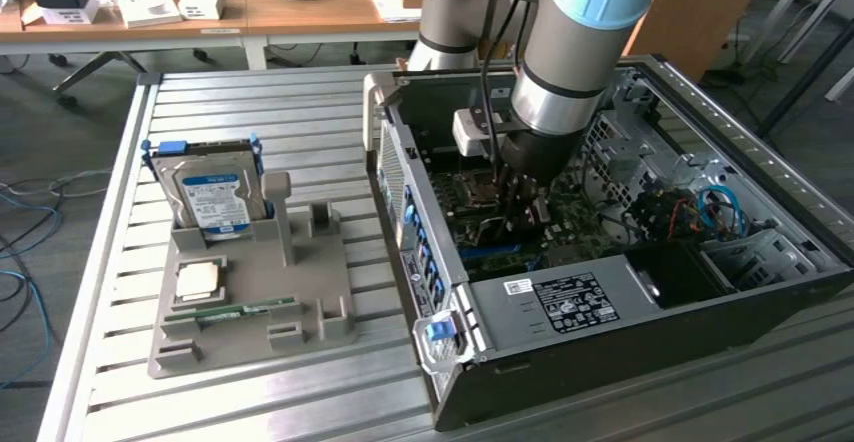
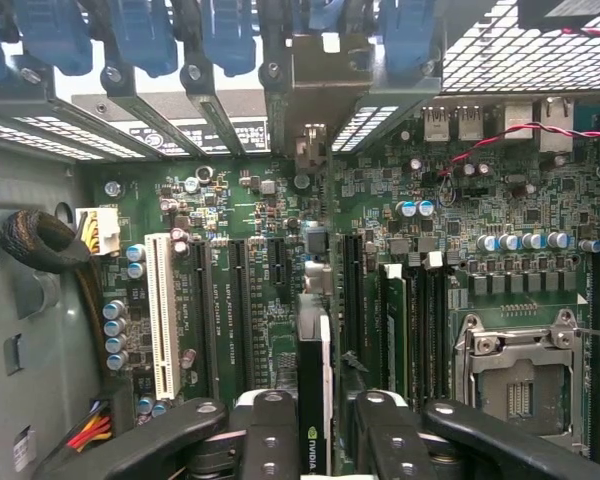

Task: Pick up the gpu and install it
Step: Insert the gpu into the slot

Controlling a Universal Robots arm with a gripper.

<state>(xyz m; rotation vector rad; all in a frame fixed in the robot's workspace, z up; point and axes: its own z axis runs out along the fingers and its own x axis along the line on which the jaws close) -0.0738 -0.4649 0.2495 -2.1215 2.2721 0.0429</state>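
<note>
While the gpu (image 2: 313, 385) stands on edge between the two black fingers (image 2: 270, 435) of the tool (image 2: 315, 440), its thin dark card runs away from the wrist camera toward the row of slot covers at the back wall of the computer case (image 1: 561, 302). The tool is closed partway onto the card, one finger against each flat side, and a small green-and-white logo shows on the card's near end. The card sits on the green motherboard (image 2: 280, 230), down in one of the long black expansion slots, with a white slot (image 2: 163, 315) a little way off to one side and the silver processor socket (image 2: 525, 375) on the other. In the exterior view the arm (image 1: 574, 52) reaches down into the open case, which lies on its side on the slatted metal desk (image 1: 254, 102). Well apart, toward the exterior view's left, a grey holder (image 1: 254, 312) sits on the desk. A hard drive (image 1: 211, 197) with a blue-and-white label stands upright in it, and a small green memory stick (image 1: 247, 309) lies flat near its front.
</note>
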